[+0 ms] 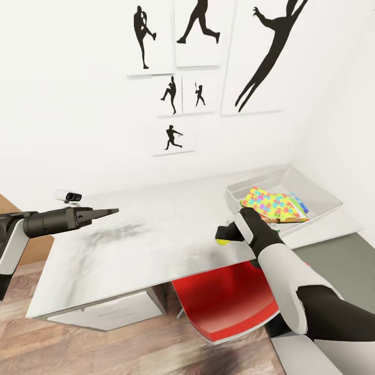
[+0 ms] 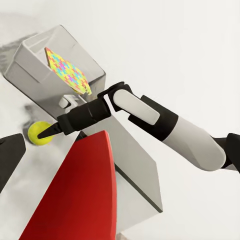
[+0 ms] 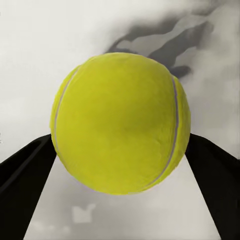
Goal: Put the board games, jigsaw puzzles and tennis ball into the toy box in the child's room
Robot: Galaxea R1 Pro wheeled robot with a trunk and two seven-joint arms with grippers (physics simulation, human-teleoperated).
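Observation:
The tennis ball (image 1: 223,241) (image 2: 40,132) (image 3: 120,122) is a small yellow-green ball held between the fingers of my right gripper (image 1: 225,237) (image 2: 50,131) (image 3: 120,145), low over the table (image 1: 156,229) near its front edge. The toy box (image 1: 333,200) (image 2: 30,65), a light grey bin, stands just right of it at the table's right end. A multicoloured jigsaw puzzle (image 1: 265,203) (image 2: 67,70) lies inside on top, with colourful board game edges (image 1: 301,204) showing beneath. My left gripper (image 1: 115,211) hovers open over the table's left part, holding nothing.
A red chair (image 1: 224,302) (image 2: 80,195) is tucked under the table below my right arm. White drawers (image 1: 109,312) sit under the left side. A lower dark grey surface (image 1: 333,260) adjoins at the right. Black silhouette pictures (image 1: 198,31) hang on the wall behind.

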